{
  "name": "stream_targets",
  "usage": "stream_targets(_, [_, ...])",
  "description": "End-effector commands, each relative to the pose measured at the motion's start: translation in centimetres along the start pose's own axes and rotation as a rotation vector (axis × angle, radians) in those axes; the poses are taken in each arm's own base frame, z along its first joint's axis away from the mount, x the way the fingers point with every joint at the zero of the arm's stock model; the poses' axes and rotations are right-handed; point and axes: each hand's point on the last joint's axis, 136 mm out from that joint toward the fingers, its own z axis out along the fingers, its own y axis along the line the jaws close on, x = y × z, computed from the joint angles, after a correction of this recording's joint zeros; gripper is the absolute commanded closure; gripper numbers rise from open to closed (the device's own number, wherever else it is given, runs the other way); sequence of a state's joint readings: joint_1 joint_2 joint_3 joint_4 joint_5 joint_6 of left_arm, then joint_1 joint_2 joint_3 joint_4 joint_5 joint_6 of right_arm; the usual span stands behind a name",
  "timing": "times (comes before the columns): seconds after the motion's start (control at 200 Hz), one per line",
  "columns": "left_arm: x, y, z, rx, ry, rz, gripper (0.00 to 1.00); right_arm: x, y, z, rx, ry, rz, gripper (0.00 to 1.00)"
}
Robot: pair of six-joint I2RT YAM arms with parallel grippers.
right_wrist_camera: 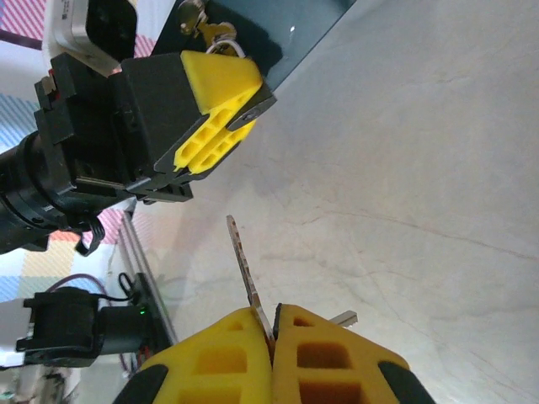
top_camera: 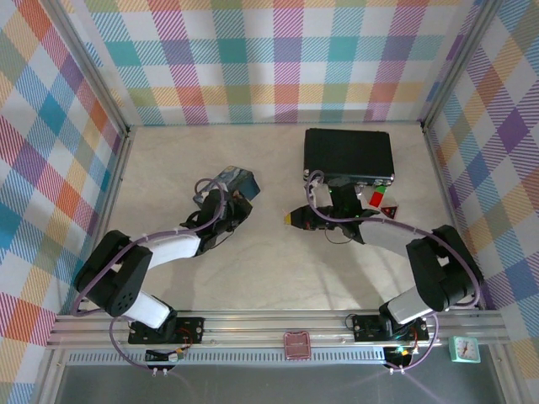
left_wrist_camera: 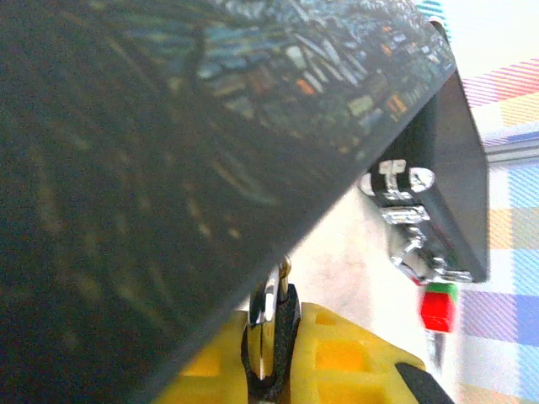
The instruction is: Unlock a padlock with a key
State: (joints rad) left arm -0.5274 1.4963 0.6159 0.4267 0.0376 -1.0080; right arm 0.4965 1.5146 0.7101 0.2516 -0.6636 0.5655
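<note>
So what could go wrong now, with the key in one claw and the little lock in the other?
1. The right gripper pinches the key by one end, and the key sits tilted. Pushing it in could twist it or make it slip.
2. The padlock is tiny and held in the left gripper right by the tin, which may block the key's path or hide the keyhole.

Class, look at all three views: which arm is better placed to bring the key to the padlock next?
Right. The right hand is shut on the key, blade free and pointing roughly toward the left hand, which pinches what looks like the padlock beside the tin.
</note>
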Motion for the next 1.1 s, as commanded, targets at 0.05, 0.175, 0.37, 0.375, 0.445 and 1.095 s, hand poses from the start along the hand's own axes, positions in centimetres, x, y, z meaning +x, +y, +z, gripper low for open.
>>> stream_targets(0.05, [-0.6, -4.1, -1.1, 0.205, 0.020, -0.073, 1.00, 0.2, 2.1, 1.3, -0.120, 0.007, -0.004, 1.00])
stream_targets(0.175, [-0.5, -5.1, -1.1, 0.254, 0.053, -0.089, 1.00, 0.6, 2.1, 2.0, -0.164, 0.034, -0.009, 1.00])
stream_targets(0.37, [-0.6, -6.6, -1.2, 0.342, 0.071, -0.078, 1.00, 1.0, 1.8, 3.0, -0.218, 0.062, -0.013, 1.00])
stream_targets(0.375, [-0.6, -6.6, -1.1, 0.342, 0.071, -0.078, 1.00, 0.9, 1.8, 3.0, -0.218, 0.062, -0.014, 1.00])
stream_targets(0.445, [-0.5, -6.8, -1.1, 0.346, 0.077, -0.059, 1.00, 0.7, 1.8, 3.3, -0.224, 0.066, -0.014, 1.00])
stream_targets(1.095, [-0.3, -6.2, -1.0, 0.317, 0.076, -0.017, 1.00, -2.6, 1.9, 5.4, -0.270, 0.026, 0.006, 1.00])
